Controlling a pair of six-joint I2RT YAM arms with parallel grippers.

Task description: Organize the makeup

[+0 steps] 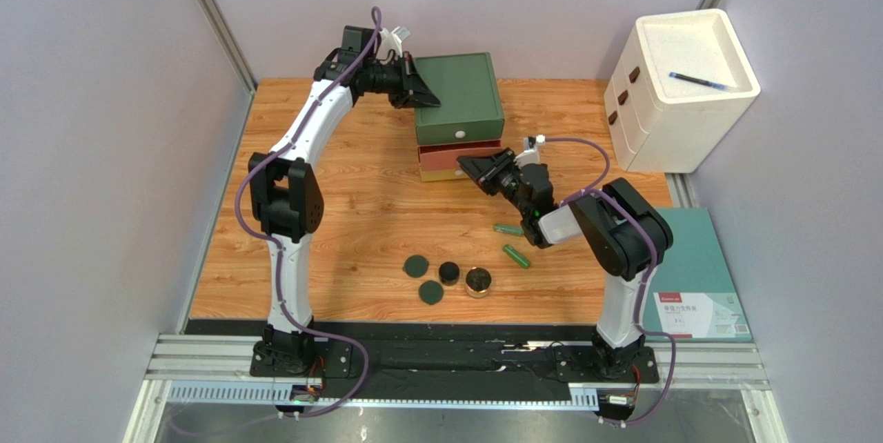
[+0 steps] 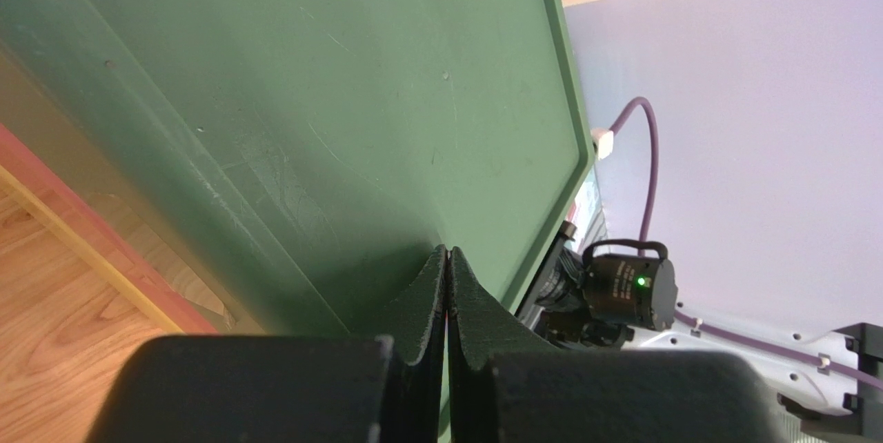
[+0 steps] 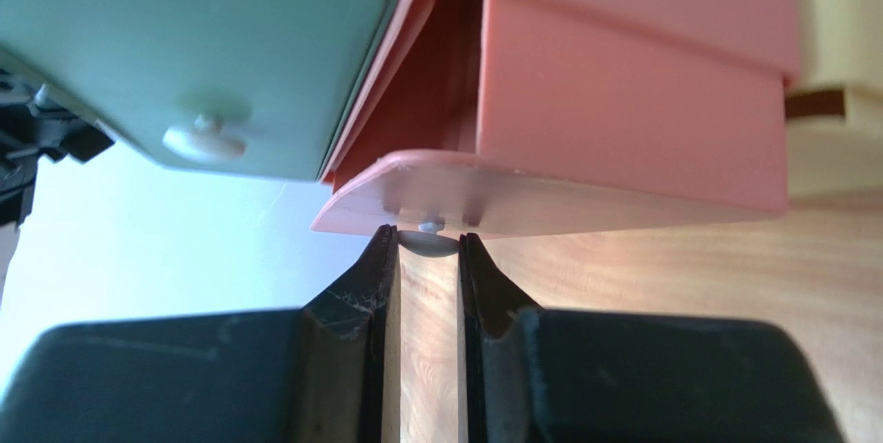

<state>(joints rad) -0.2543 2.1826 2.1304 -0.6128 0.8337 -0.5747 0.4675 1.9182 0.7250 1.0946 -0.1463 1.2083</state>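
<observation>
Pinching the white knob [image 3: 427, 228] of the red drawer [image 3: 622, 101], the right gripper [image 3: 427, 257] has its jaws closed in on either side of it. That drawer stands a little way out of the drawer box [image 1: 459, 101], and its inside is too shadowed to tell what it holds. The green drawer [image 3: 187, 39] sits just above.

Out from the tips, the right arm is folded low, its forearm reaching over the table [image 1: 342, 215] to the box front.

Over on the other side, the left gripper [image 2: 448, 262] is pressed together with its tips against the box's green top, and the arm arches high from its base.

On the wood near the right arm lies the makeup: two green tubes [image 1: 508, 228], two dark green discs [image 1: 416, 266], one black jar [image 1: 449, 272] and one gold-rimmed compact [image 1: 479, 282]. Far right, one blue pen [image 1: 703, 79] rests on a white cabinet [image 1: 663, 122].
</observation>
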